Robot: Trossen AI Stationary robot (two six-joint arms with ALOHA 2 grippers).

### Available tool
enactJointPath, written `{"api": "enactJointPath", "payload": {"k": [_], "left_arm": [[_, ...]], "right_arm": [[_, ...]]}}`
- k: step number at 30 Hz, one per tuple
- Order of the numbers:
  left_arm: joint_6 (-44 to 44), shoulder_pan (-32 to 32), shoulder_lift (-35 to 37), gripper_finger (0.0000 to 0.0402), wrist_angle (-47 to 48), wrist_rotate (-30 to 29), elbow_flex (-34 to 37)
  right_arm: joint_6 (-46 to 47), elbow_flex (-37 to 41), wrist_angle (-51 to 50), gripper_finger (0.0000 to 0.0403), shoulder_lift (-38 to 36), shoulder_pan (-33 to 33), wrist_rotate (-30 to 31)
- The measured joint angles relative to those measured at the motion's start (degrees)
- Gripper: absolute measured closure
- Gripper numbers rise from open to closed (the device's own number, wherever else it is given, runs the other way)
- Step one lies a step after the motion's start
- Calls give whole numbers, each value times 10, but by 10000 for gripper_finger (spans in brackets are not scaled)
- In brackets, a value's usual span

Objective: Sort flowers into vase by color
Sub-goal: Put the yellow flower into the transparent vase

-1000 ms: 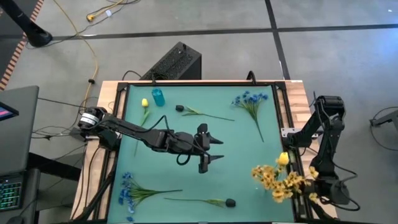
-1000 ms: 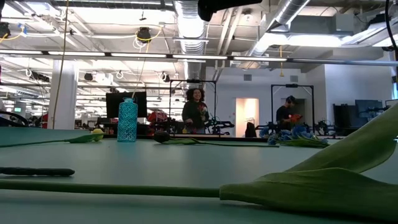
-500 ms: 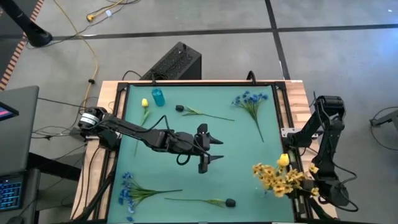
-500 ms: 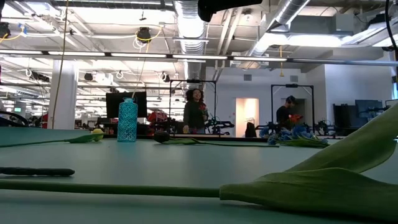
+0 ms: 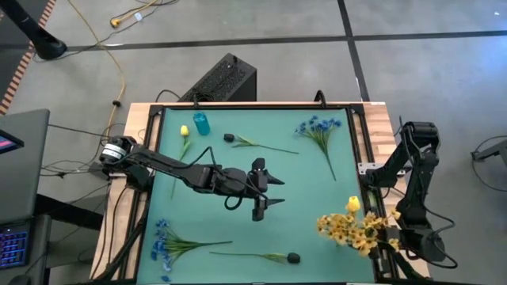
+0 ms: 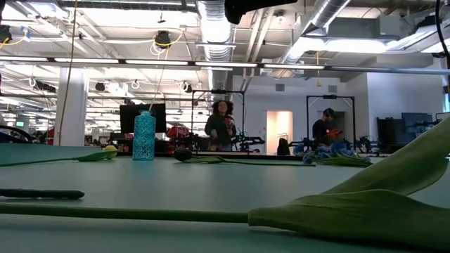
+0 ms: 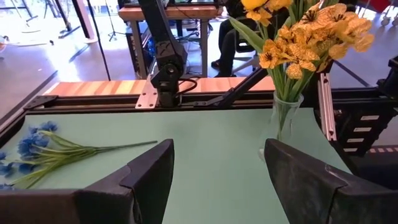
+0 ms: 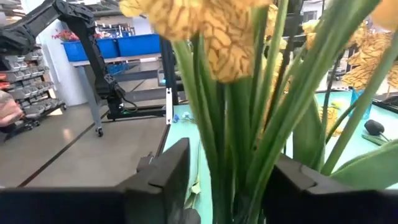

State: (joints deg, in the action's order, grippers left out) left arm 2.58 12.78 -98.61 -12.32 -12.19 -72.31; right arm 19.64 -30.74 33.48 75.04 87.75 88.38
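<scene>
A bunch of yellow flowers (image 5: 352,226) stands in a clear glass vase (image 7: 283,121) at the table's near right edge. My right gripper (image 8: 227,186) is open there, one finger on each side of the green stems (image 8: 242,137). My left gripper (image 5: 276,191) hangs open over the table's middle, pointing at the vase, with nothing between its fingers. A small blue vase (image 5: 201,123) stands at the far left. Lying flat on the mat are two blue sprigs (image 5: 321,131) (image 5: 170,241), a yellow bud (image 5: 184,132) and two dark buds (image 5: 230,138) (image 5: 293,257). My right gripper has the yellow bunch's stems (image 8: 214,155) between its two fingers, which reach in level from the table's right side, across the upright stems. Whether either finger (image 8: 168,180) touches a stem, I cannot tell. The stems stand in the vase.
A dark frame rail (image 5: 360,134) runs around the green mat. A black box (image 5: 222,79) stands behind the far edge. In the low view, a long stem and leaf (image 6: 351,204) lie close by, and people stand in the room beyond.
The yellow bunch has shifted a little toward the table's left, its blossoms and the yellow bud swinging that way. My left arm has kept still.
</scene>
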Motion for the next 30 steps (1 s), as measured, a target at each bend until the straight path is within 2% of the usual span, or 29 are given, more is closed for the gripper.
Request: {"api": "enactJointPath", "payload": {"k": [4,9,30], "left_arm": [[-6,0,0,162,0,0,0],[-6,0,0,162,2,1,0],[-24,0,0,162,14,29,0]], "right_arm": [[-5,0,2,176,-10,0,-19],[-9,0,2,158,-33,0,-58],[-202,0,0,156,-168,67,-75]]}}
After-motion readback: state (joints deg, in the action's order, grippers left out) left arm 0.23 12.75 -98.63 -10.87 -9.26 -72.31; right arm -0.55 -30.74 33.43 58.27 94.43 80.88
